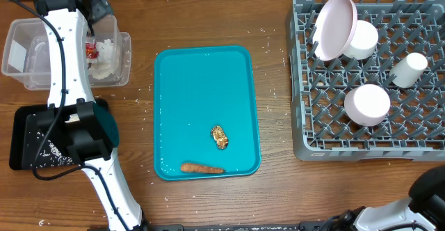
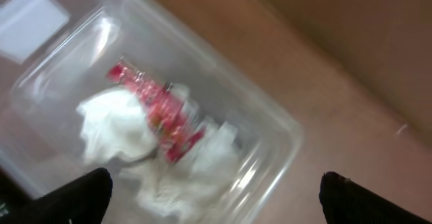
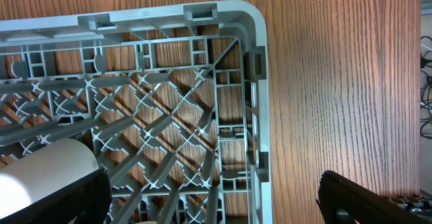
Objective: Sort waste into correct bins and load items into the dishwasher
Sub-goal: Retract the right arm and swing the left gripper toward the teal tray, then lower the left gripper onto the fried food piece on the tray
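1. Waste sits in the clear rectangular plastic bin: a crinkled red wrapper lies on crumpled white tissue, just ahead of the left gripper and nearer its left-hand finger.
2. That gripper's fingers are spread wide with nothing between them. The wrist view is blurred, so I cannot tell whether they touch the bin.
3. Fingers of the right gripper are also parted and empty. Ahead of them is a corner of the grey lattice plastic dishwasher rack. A white curved piece of crockery lies in the rack just beside the left-hand finger.
4. Well apart from both pairs of fingers, the flat teal plastic tray carries an orange carrot piece at its near edge. A brown lumpy food scrap lies near it, not touching.
5. Overhead, the rack holds a round pink plate tilted on edge against a white mug. It also holds a white cylindrical cup and a white round bowl.
6. Behind the left fingers, a black rectangular tray speckled with white crumbs lies beside the left arm.
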Controlling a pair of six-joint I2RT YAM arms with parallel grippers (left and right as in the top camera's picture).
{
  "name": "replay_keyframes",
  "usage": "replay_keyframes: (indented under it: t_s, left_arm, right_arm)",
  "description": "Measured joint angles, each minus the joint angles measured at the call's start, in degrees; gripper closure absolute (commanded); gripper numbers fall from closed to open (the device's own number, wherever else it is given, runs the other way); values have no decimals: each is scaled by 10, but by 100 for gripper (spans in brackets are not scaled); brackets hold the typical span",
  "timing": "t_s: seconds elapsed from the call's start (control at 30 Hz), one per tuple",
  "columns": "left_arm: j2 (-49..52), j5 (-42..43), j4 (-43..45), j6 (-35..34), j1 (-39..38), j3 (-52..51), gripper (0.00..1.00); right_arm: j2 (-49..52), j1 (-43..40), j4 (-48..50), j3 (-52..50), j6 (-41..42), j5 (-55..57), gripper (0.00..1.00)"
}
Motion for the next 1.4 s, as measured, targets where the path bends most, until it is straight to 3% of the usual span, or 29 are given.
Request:
replay_keyframes:
  t_s: [0.1,0.3,0.47,0.57,0.67,0.77,0.93,1.2,1.4]
  left_arm:
    - [0,3,44,-13,0,0,0]
    - [0,47,28,-37,0,0,0]
    - [0,298,-86,-57,0,1,0]
    - [0,408,-127,-50,-2,1,0]
    - [0,512,-188,13,-12,1,0]
    - [0,548,-261,94,-36,2,0]
    - [0,462,-349,169,-144,2,0]
    - [0,195,-326,145,-369,2,0]
    - [0,114,-352,140,-441,2,0]
  right_arm:
    - [0,0,-1,0,0,0,0]
    - [0,0,-1,0,0,0,0]
    - [0,0,-1,0,0,0,0]
    - [0,0,-1,0,0,0,0]
    - [0,0,-2,0,0,0,0]
    - [0,0,-2,0,0,0,0]
    - [0,0,-1,0,0,0,0]
    - [0,0,-1,0,0,0,0]
    - [0,0,-2,0,0,0,0]
